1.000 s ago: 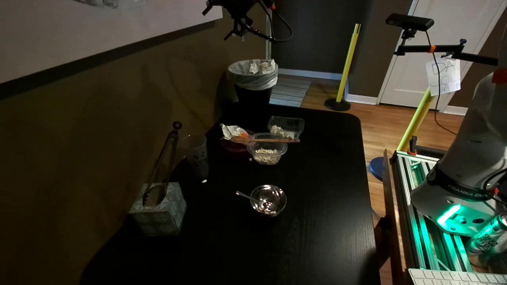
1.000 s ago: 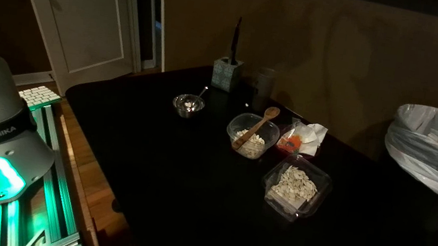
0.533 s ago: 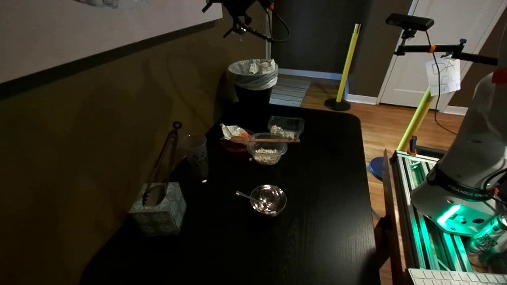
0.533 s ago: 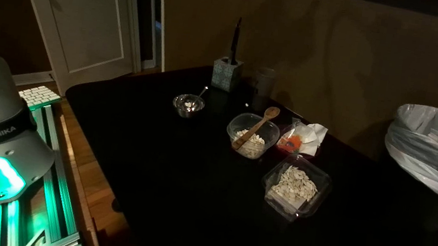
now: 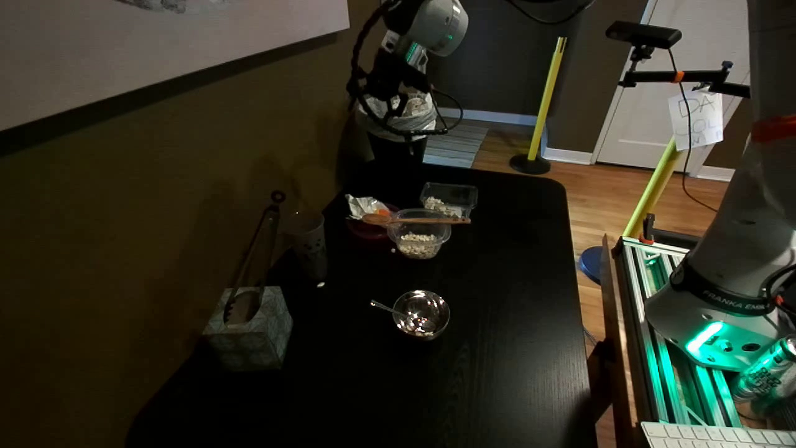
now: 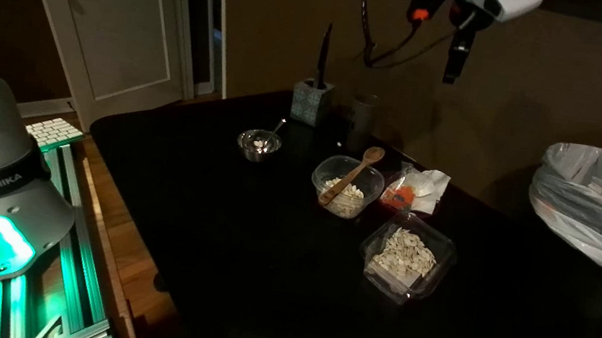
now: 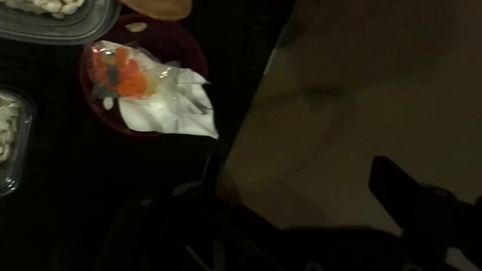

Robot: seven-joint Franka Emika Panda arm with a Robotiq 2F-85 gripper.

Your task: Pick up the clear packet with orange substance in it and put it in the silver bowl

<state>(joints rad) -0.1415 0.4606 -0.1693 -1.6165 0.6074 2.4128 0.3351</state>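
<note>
4 ways the coming pick could go astray

The black 2-fingered claw [image 7: 296, 165] hangs well above the table [image 6: 209, 250], fingers spread and nothing between them. The small crinkly clear plastic packet with orange contents [image 7: 130, 77] lies in the round dark red dish [image 7: 190, 52], partly over a crumpled white paper [image 7: 173, 118]. The small round shiny metal bowl [image 6: 259, 156], with a thin metal spoon [image 5: 385, 307] leaning in it, stands well apart from them.

Descent onto the packet seems next. The likeliest trouble is a double pick: clear film overlaps the paper, so clenching there could lift both. The brown wooden spoon [image 6: 350, 177], laid across the squarish clear plastic tub [image 7: 66, 35], shows its head over the dish's edge in the wrist view; a misplaced finger could knock it. The brown wall [image 7: 339, 131], near the dish, may crowd the claw. At the bowl, the metal handle could prop up the packet, letting it slide off.
</note>
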